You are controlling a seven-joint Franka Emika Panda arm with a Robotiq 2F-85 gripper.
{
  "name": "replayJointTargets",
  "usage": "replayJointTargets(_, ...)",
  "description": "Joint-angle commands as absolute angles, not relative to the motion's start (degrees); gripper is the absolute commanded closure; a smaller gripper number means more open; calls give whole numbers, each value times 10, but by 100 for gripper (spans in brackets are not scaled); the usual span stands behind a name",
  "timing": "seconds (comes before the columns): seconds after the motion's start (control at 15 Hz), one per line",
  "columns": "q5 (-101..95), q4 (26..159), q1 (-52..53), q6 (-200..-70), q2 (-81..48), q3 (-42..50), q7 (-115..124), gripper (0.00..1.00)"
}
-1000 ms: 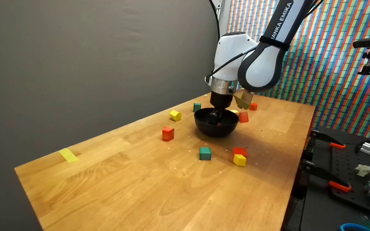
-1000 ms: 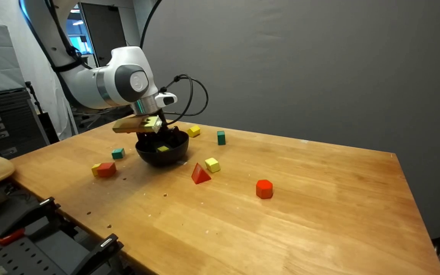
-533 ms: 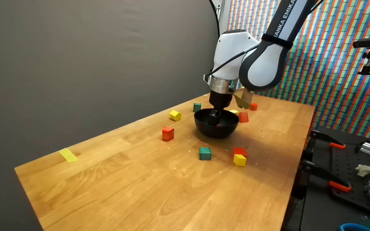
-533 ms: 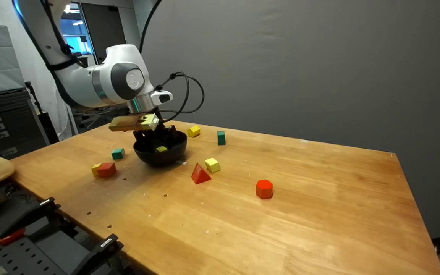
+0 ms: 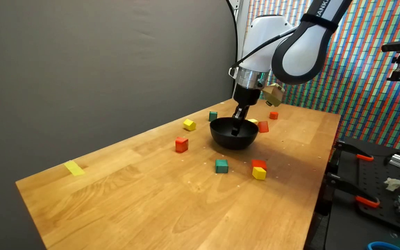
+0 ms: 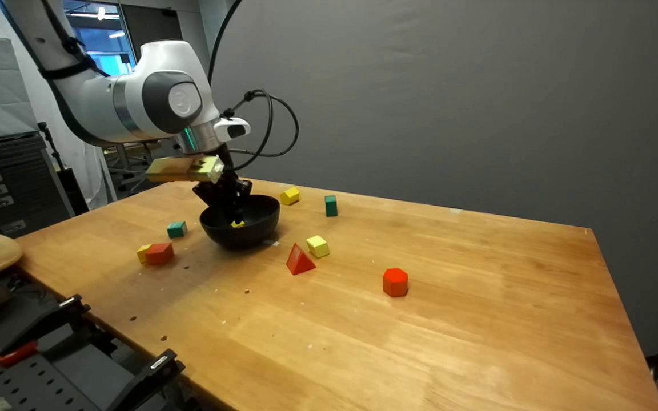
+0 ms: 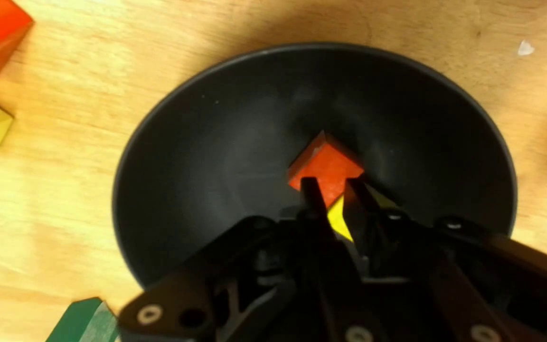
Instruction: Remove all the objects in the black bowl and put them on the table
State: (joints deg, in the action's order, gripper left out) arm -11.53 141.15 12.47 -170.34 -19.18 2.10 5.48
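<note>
wood-grained table (image 5: 134, 201) before me, black bowl (image 5: 230, 143) on it. the arm (image 6: 172, 94) has just lifted, yet a red block (image 7: 328, 167) and a yellow block (image 7: 340, 221) remain inside, so a grasp likely lies ahead. the claw (image 7: 332, 183) stands narrowly apart, seemingly clamped on nothing. in the wrist view it hides much of the yellow block, at the red block's five o'clock, and the bowl's six o'clock rim.

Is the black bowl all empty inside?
No, in the wrist view a red block and a yellow block show inside the black bowl.
</note>
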Motion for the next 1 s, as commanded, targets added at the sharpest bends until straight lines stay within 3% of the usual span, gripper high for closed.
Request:
replayJointTargets(0.0,-87,1460,94,-1722,-127,-2,38,97)
replayJointTargets(0.07,-70,1462,83,-1724,-123,-15,35,68)
replayJointTargets(0.2,-42,1466,69,-1730,-121,-33,32,70)
replayJointTargets(0.53,58,1447,10,-1739,-163,-110,-16,32)
replayJointTargets(0.8,24,1437,27,-1730,-187,-72,-5,2)
replayJointTargets(0.93,20,1429,25,-1727,-200,-68,-8,0)
